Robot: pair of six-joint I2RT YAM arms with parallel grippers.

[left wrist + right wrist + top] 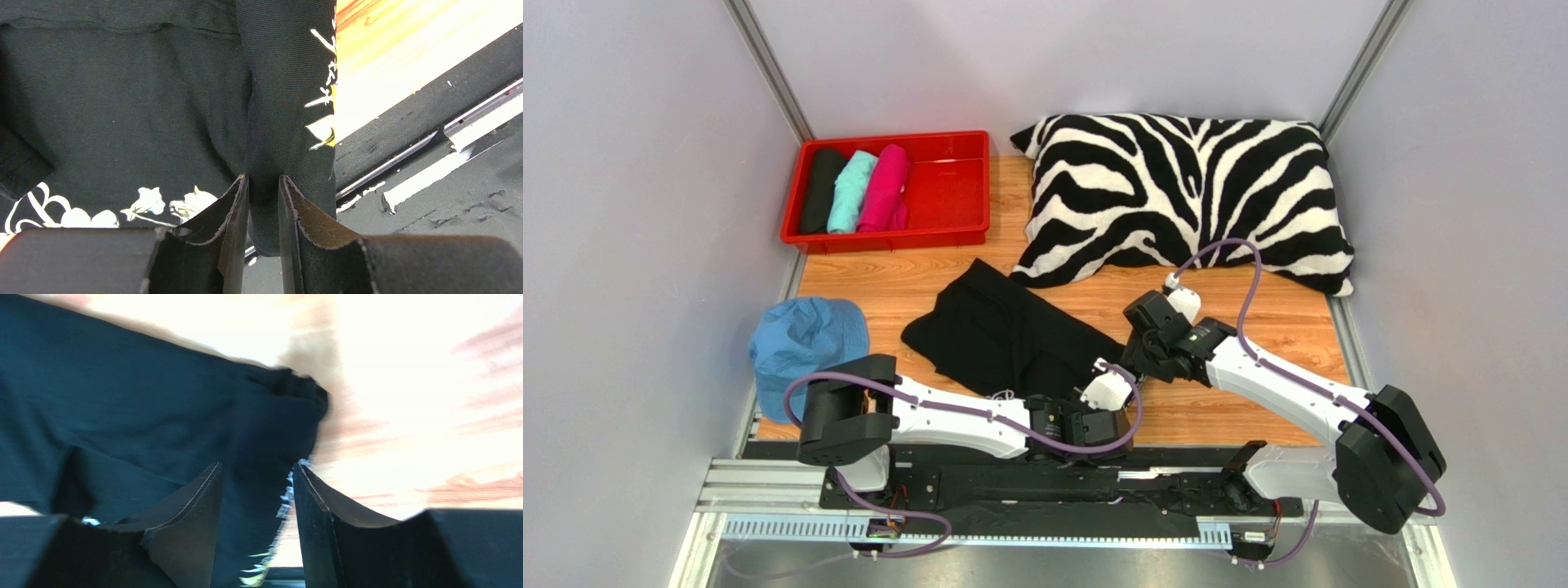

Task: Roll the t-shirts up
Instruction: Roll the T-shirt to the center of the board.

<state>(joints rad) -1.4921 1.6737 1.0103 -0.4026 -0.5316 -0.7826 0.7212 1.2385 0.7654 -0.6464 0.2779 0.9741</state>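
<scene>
A large black t-shirt [1008, 328] with a small white print lies partly folded on the wooden table. At its near right corner my left gripper [1093, 410] is shut on a fold of the black cloth [279, 110], which stands pinched between the fingertips [264, 180]. My right gripper [1136, 355] hovers at the same corner, open [258, 468], with the shirt's edge [153, 416] loose between its jaws and a gap on the right side. Three rolled t-shirts, black [821, 190], teal [852, 190] and pink [886, 188], lie side by side in the red tray [946, 233].
A zebra-striped pillow [1185, 196] fills the back right of the table. A blue hat [808, 343] lies at the left edge by the left arm's base. The metal rail [430, 177] runs along the near edge.
</scene>
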